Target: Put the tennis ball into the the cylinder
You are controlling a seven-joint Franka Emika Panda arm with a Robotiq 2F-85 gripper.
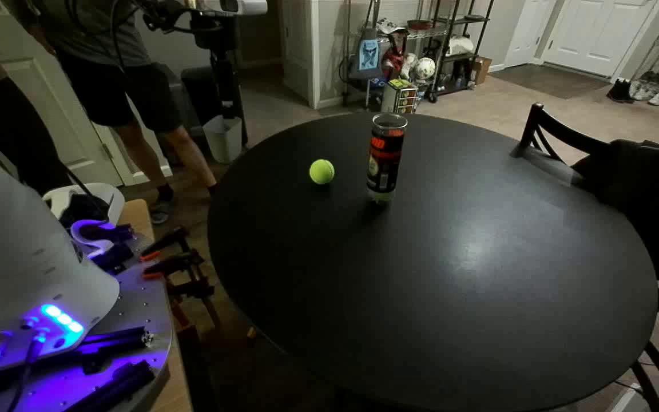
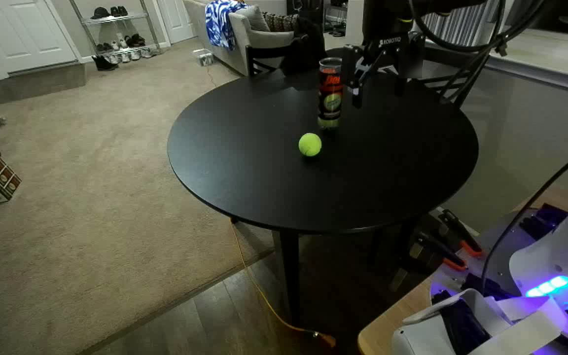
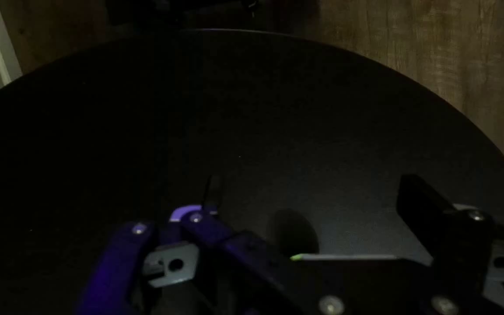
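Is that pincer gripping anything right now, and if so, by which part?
Nothing is held: the pincer is open, and the tennis ball sits on the table, apart from the cylinder.

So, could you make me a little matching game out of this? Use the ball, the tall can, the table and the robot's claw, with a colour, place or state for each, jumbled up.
1. tennis ball
2. cylinder
3. table
4. gripper

A. standing upright, with reddish lettering
B. open
C. yellow-green all over
D. bearing two of the others

Pairs: 1-C; 2-A; 3-D; 4-B
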